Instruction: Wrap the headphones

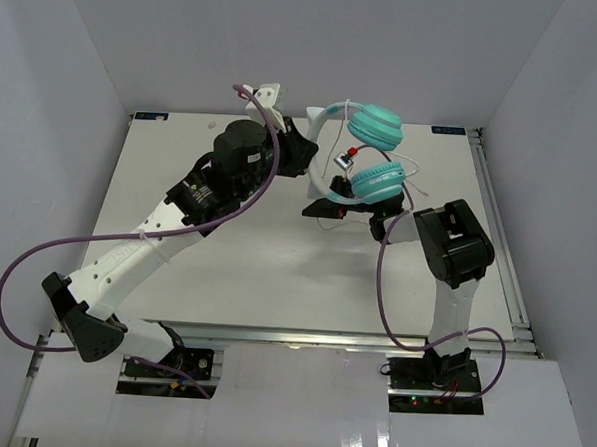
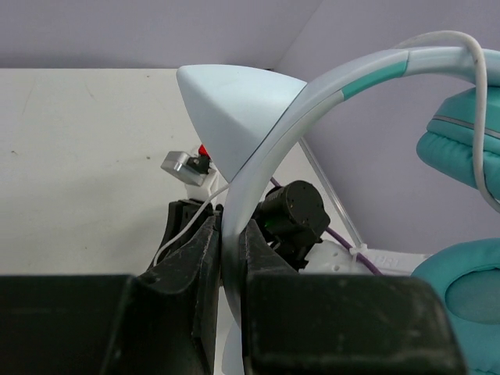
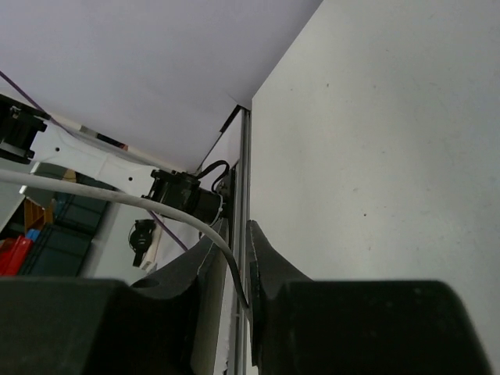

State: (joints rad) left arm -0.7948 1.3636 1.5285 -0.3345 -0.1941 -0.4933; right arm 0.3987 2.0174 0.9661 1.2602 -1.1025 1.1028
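The headphones are lifted off the table: two teal ear cups [image 1: 374, 125] and a pale headband [image 1: 317, 124]. My left gripper [image 1: 308, 149] is shut on the headband; in the left wrist view the headband [image 2: 312, 94] runs down between my jaws [image 2: 230, 238], with the ear cups [image 2: 461, 148] at the right. The thin white cord [image 2: 480, 117] hangs over the headband, and my right gripper's silver-and-red camera shows behind. My right gripper [image 1: 324, 209] sits just below the lower cup. In the right wrist view it [image 3: 238, 234] is shut on the cord [image 3: 156, 205].
White table [image 1: 226, 270] inside white walls. An aluminium rail [image 1: 498, 244] runs along the right edge and shows in the left wrist view. Purple arm cables loop at the left [image 1: 36, 260] and near the right base [image 1: 385, 288].
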